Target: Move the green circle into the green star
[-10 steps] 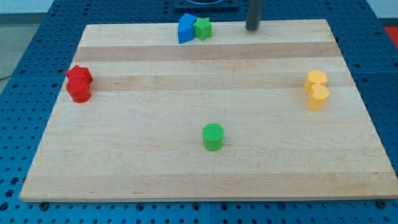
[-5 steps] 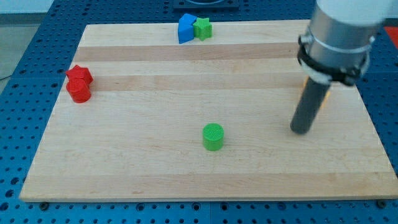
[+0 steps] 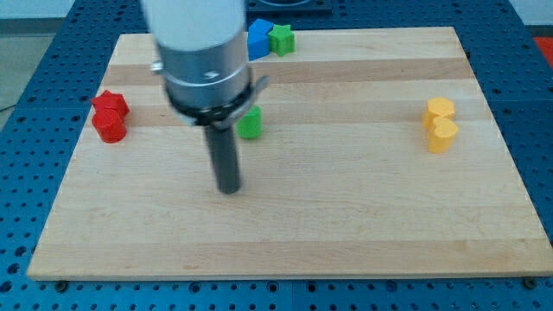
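My tip [image 3: 228, 189] rests on the wooden board [image 3: 346, 225], touching no block; being a bare rod, it holds nothing. The green circle [image 3: 250, 123] lies at about one o'clock from the tip, apart from it and partly hidden behind the rod's housing. The green star [image 3: 281, 39] sits near the board's top edge, roughly at one o'clock from the circle and well apart from it, pressed against the right side of a blue block [image 3: 257, 39] whose exact shape I cannot make out.

So tip, circle and star lie close to one line running up and slightly right, with the tip already on the far side of the circle from the star. I judge a push toward one o'clock would carry the circle to the star.

Nothing stands in that lane. The two red blocks [image 3: 110, 115] sit at the board's nine o'clock side and the two yellow blocks [image 3: 440, 123] at its three o'clock side, both well clear.
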Tool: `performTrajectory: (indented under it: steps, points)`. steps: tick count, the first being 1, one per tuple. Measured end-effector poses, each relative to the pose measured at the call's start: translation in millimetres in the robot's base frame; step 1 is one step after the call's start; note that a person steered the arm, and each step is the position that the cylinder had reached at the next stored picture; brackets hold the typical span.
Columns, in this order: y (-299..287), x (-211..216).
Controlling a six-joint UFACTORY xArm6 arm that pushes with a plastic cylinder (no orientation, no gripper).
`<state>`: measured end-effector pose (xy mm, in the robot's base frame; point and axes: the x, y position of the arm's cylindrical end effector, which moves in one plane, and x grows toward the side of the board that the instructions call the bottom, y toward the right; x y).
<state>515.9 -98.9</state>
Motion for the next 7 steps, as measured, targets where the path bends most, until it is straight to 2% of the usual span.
performTrajectory:
  steps: [1, 2, 3, 6, 7]
  points:
    - [-22.5, -40.5]
    - [-11.7, -90.3]
    - [1.8, -105.6]
    - [15.7, -32.3]
    - [24.0, -67.1]
